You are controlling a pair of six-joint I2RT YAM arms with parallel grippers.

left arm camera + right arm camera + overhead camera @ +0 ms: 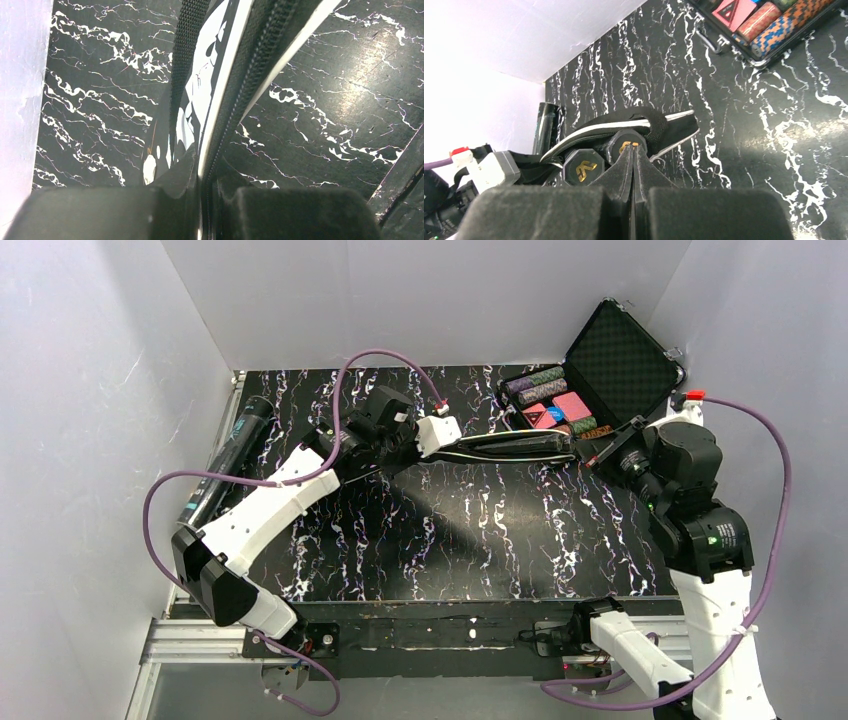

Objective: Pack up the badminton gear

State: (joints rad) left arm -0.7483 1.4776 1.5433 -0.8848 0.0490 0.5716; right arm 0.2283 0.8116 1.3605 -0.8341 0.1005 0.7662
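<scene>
The left gripper (pixel 202 195) is pinching the bag (pixel 510 447); the right gripper (pixel 634 165) is sitting pressed together by the handles (pixel 624 145). Pulling the bag taut looks wise.

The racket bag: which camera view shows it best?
The top view: most of the racket bag spans from left gripper to right gripper. The left wrist view shows its zipper and white trim. The right wrist view shows one end with two racket handles.

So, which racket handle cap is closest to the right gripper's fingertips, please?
The cap tucked under the bag strap, beside the right gripper; the other cap sits farther off.
</scene>
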